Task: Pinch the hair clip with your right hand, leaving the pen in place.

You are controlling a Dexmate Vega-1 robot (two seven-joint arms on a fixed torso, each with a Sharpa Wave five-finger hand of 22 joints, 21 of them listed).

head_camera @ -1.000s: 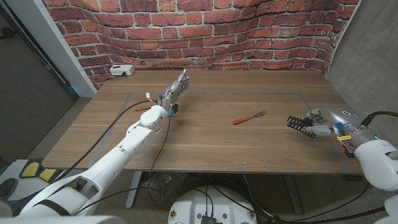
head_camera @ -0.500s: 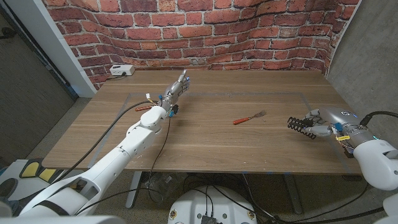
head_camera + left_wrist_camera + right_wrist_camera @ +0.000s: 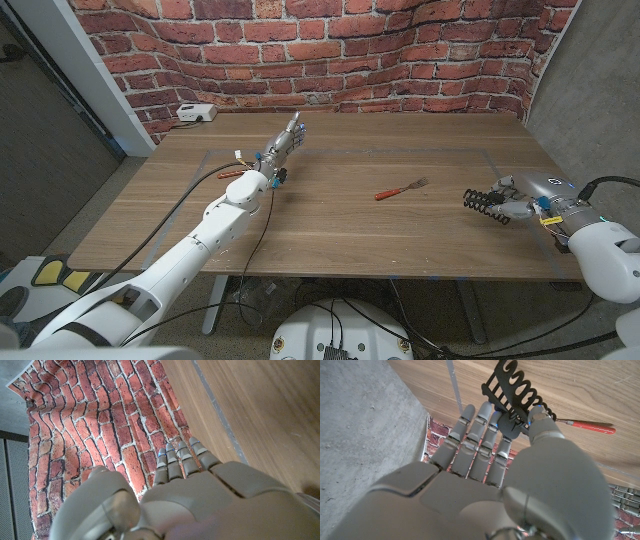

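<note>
Right wrist view: black toothed hair clip (image 3: 512, 397) pinched between thumb and fingers of grey, smooth-shelled right hand (image 3: 495, 460), just above the wood-grain desk (image 3: 580, 385) near its right edge. Left hand (image 3: 284, 140) out over the far desk, fingers straight, holding nothing. Red-handled fork (image 3: 400, 189) mid-desk; wrinkled brick-print sheet (image 3: 330, 50) behind.

No legible text, label, brand, number or sign appears in any view. The brick-print sheet (image 3: 330, 50), the wooden table (image 3: 340, 230), the black hair clip (image 3: 515, 392) and the red-handled item (image 3: 400, 189) carry no readable marking. The white box (image 3: 195, 114) at the far table edge and the shells of the left hand (image 3: 285, 140) and right hand (image 3: 515, 200) are too small or too blurred to show any lettering.
</note>
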